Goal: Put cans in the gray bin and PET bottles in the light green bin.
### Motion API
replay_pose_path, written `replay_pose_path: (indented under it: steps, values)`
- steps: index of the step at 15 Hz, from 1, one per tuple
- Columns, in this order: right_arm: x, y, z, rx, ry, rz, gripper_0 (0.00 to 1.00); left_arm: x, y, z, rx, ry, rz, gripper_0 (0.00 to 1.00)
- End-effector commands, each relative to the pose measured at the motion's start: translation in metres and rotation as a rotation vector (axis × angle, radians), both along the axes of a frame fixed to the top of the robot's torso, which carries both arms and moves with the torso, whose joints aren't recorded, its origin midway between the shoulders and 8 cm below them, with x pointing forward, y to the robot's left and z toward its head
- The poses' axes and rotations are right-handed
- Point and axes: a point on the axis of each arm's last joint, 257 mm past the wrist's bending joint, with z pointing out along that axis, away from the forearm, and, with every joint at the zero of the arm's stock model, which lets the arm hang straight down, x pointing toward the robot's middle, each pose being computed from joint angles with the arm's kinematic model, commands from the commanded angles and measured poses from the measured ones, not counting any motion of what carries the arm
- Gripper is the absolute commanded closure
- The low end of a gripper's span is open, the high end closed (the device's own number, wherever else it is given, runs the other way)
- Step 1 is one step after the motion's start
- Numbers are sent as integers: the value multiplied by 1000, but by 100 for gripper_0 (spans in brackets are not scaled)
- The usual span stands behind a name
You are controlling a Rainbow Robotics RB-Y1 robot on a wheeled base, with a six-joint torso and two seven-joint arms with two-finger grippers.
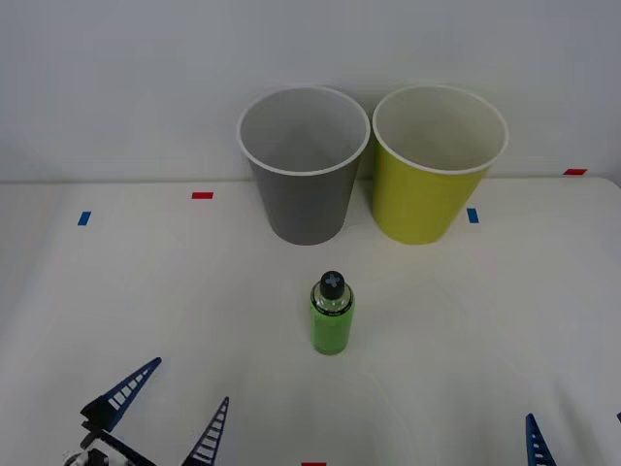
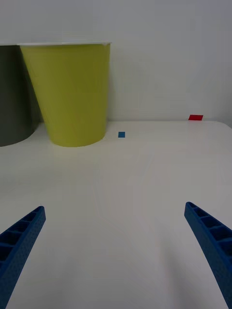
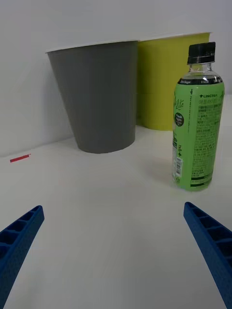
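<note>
Left end effector (image 1: 165, 413): lower left of the front view, low over the tabletop (image 1: 116, 301), blue ribbed fingers spread wide with nothing between them.
Right end effector (image 1: 572, 442): lower right corner of the front view, fingers wide apart in its wrist view, empty, with bare tabletop ahead of it.
PET bottle (image 1: 331, 314): upright at centre frame of the front view, green body, black cap with a pale cross, nearer the camera than both bins and well apart from either end effector.
Gray bin (image 1: 303, 165): upper centre of the front view, upright, touching or nearly touching its neighbour.
Light green bin (image 1: 438, 163): upper right of centre, upright, rim open; this is where the bottle belongs.
Step in hand: judged as the reach and grasp, the reach already under way.
Doing it well: the left end effector looks better placed, since its wrist view has the bottle at right of centre. Swing to centre the bottle between the fingers, close on the mid-body below the shoulder, and keep it upright. It is narrow and tall, so a glancing finger could topple it. Lift above the white rim before crossing past the gray bin, and release over the green bin's mouth.
Hard to make out: bin floors sit below the rims, so the contents are unknown; whether the bottle holds liquid cannot be told; no can is seen on the tabletop; the right end effector is cut by the frame edge in the front view.
</note>
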Motion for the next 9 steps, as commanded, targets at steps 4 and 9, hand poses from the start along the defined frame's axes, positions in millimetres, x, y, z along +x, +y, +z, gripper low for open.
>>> replay_pose_path:
  steps: [4,9]
  values:
    - [0,0,0,0,0,0,0,30,-44,5,-13,11,-107,0]
    - [0,0,0,0,0,0,0,48,-75,5,-12,-5,-191,0]
